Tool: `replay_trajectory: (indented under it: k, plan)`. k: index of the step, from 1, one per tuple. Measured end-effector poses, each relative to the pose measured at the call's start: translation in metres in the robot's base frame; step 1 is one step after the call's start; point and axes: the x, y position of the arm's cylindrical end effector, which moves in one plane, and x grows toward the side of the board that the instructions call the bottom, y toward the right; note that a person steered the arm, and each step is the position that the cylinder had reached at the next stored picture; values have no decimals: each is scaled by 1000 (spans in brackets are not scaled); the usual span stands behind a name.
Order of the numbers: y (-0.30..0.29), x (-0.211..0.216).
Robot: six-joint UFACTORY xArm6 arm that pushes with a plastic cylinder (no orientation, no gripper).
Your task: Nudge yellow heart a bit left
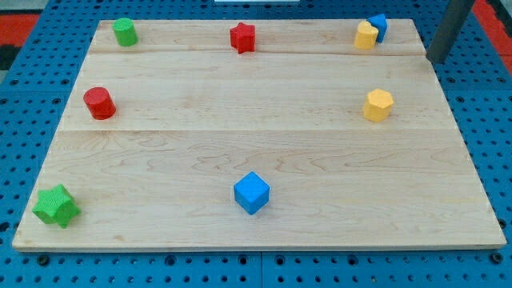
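- The wooden board [264, 144] is lying flat on a blue perforated base [24, 96] and is serving as the landmark for every position below.
- My rod is entering from the view's top right corner; my tip [437, 60] is sitting just off the board's right edge near its top right corner, touching no block. The rod is carrying no claw, so no spread or pinching state is applying here.
- The green star [56, 206] is resting at the board's bottom left corner.
- The blue cube [252, 193] is sitting near the board's bottom edge, roughly at mid-width.
- The red cylinder [100, 103] is standing near the board's left edge, at mid-height.
- The yellow hexagon block [378, 105] is sitting toward the board's right edge, at mid-height.
- The green cylinder [124, 32] is standing at the board's top left corner.
- The red star [242, 37] is lying along the board's top edge, near mid-width.
- The yellow heart [366, 35] is sitting near the board's top right corner, left of my tip and well apart from it.
- The blue block [378, 24], shape unclear, is touching the yellow heart on its upper right side.
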Motion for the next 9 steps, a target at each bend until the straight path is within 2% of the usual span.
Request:
replay_trajectory:
  k: [2, 9]
  plan:
    - [-15, -26]
    - [-129, -43]
